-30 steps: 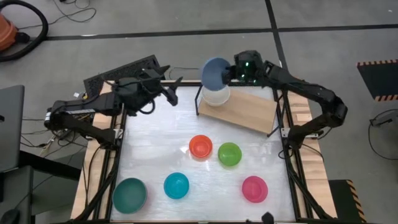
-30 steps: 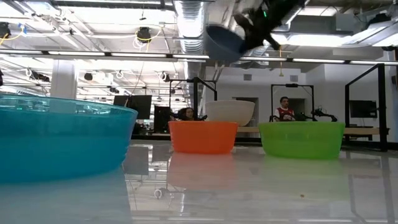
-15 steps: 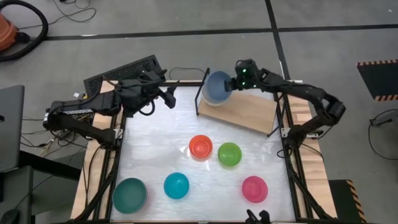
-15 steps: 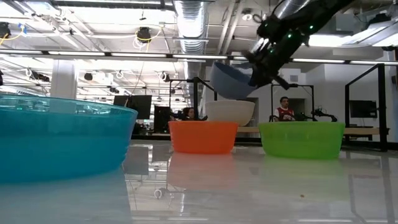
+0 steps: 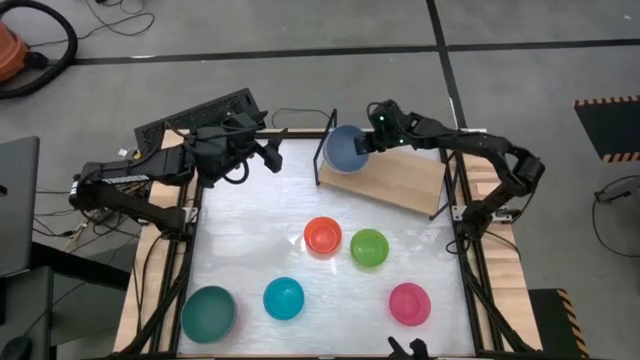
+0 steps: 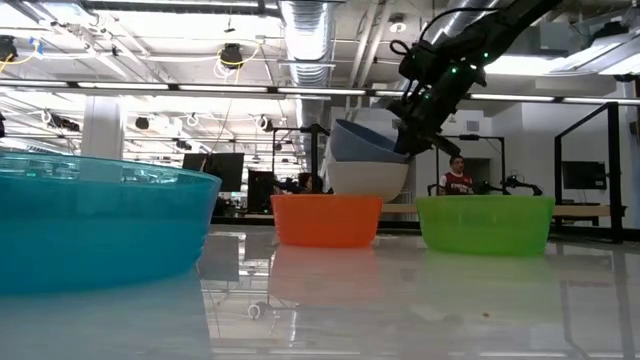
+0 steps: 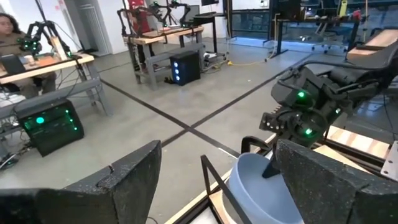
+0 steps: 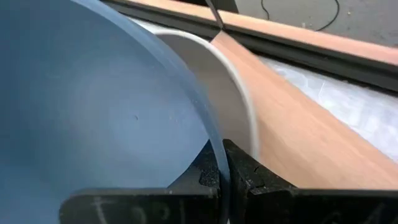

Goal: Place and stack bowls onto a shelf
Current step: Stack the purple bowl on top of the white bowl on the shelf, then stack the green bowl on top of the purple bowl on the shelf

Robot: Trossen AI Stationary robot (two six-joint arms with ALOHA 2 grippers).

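A slate-blue bowl (image 5: 345,148) sits in the white bowl (image 6: 365,180) at the left end of the light-wood shelf (image 5: 400,182). My right gripper (image 5: 368,142) is shut on the slate-blue bowl from the right. Orange-red (image 5: 322,236), lime green (image 5: 369,247), bright blue (image 5: 283,298), dark teal (image 5: 208,312) and pink (image 5: 409,303) bowls stand on their bases on the table. My left gripper (image 5: 277,143) hangs open over the table's far left part, touching nothing. My right gripper pinches the slate-blue bowl's rim (image 8: 208,142) on its right side, one finger inside the bowl and one outside. The fingers (image 6: 408,135) slant down from the upper right. The bowl is slightly tilted, its underside nested in the white bowl (image 8: 233,109).
The shelf board (image 8: 298,146) lies bare to the right of the stacked bowls. Black wire legs (image 5: 322,160) stand at the shelf's left end. The five loose bowls fill the table's middle and near half. People and desks show in the room beyond.
My right gripper has come down toward the white bowl, carrying the slate-blue bowl. The bowl was held high and tipped on edge; it has turned nearly level and now rests nested in the white bowl. The gripper has stayed shut on the rim.
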